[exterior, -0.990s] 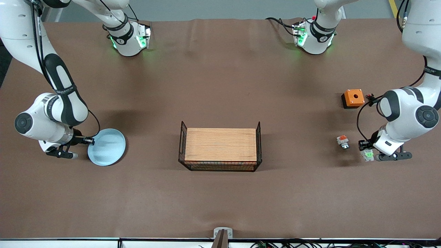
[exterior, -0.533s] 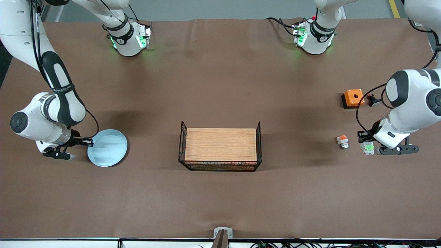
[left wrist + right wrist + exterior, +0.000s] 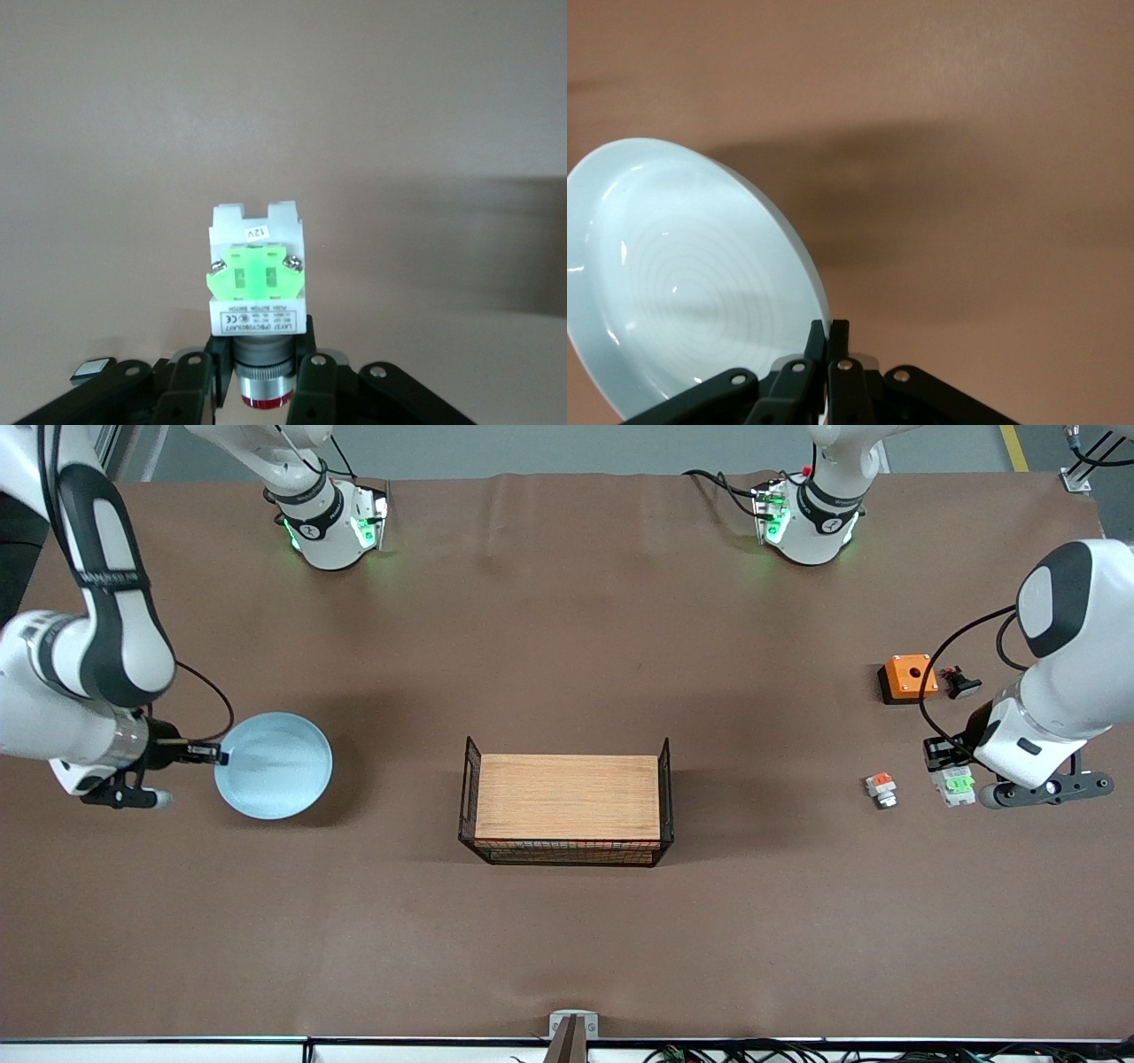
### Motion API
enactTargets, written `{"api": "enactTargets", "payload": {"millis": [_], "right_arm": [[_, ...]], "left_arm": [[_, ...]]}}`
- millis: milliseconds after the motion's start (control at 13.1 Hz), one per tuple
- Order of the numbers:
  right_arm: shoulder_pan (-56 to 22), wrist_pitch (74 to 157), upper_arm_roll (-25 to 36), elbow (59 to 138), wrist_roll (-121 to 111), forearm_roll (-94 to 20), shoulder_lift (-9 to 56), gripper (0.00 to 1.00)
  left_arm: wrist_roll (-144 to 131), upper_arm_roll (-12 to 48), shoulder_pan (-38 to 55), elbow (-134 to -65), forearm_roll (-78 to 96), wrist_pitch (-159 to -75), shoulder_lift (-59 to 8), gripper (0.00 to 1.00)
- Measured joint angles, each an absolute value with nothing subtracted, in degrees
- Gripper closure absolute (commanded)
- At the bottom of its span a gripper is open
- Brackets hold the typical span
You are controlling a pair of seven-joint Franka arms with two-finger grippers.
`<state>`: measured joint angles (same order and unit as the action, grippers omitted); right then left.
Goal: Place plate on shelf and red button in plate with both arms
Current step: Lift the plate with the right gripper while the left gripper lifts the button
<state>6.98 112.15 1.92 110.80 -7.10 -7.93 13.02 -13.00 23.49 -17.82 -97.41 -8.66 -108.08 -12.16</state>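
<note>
Front view showed a brown counter (image 3: 567, 921) with both arms holding their things off its surface. The plate (image 3: 274, 765) was round, shallow and pale blue-white, with a raised rim and faint concentric rings inside. It hung tilted over the right arm's end of the counter, casting a shadow below. The right claw (image 3: 218, 757) was pressed together on the plate's rim, its two fingers (image 3: 840, 341) pinching the edge between them.

The red button (image 3: 952, 785) was a small white module with a bright green tab on its face, a label reading 12V, and a round cap with a red tip. The left claw (image 3: 967, 781) pinched it at the cap end, fingers (image 3: 314, 376) closed on either side, over the left arm's end of the counter.

A similar white module with an orange tab (image 3: 881, 789) lay on the counter just beside it. An orange box with a hole (image 3: 908, 677) sat farther from the front camera. A wooden board in a black wire basket (image 3: 567, 810) stood mid-counter.
</note>
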Motion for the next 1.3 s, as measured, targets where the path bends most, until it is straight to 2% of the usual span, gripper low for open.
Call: {"api": "enactTargets", "payload": {"millis": [381, 610, 838, 990, 1295], "right_arm": [[4.8, 94.2, 1.8, 110.8, 2.9, -7.9, -1.3, 0.97], [0.3, 87.1, 1.4, 110.9, 13.9, -8.0, -7.8, 0.97], [-6.2, 85.0, -1.5, 110.8, 35.7, -8.8, -11.5, 0.98], [-10.8, 85.0, -3.3, 110.1, 51.9, -13.8, -12.3, 0.98], [-15.4, 90.6, -6.6, 107.6, 77.5, -19.9, -12.2, 0.99]], "left_arm": [[-12.7, 23.8, -17.9, -93.8, -8.7, -103.3, -12.0, 1.00], [-12.6, 24.4, -17.9, -93.3, -8.7, -102.9, -12.0, 1.00], [-12.7, 25.6, -17.9, -92.2, -5.0, -102.7, -11.7, 1.00], [-12.7, 25.9, -17.9, -91.0, -3.1, -101.9, -11.2, 1.00], [-14.2, 28.6, -17.8, -89.7, -1.4, -101.5, -10.8, 1.00]]}}
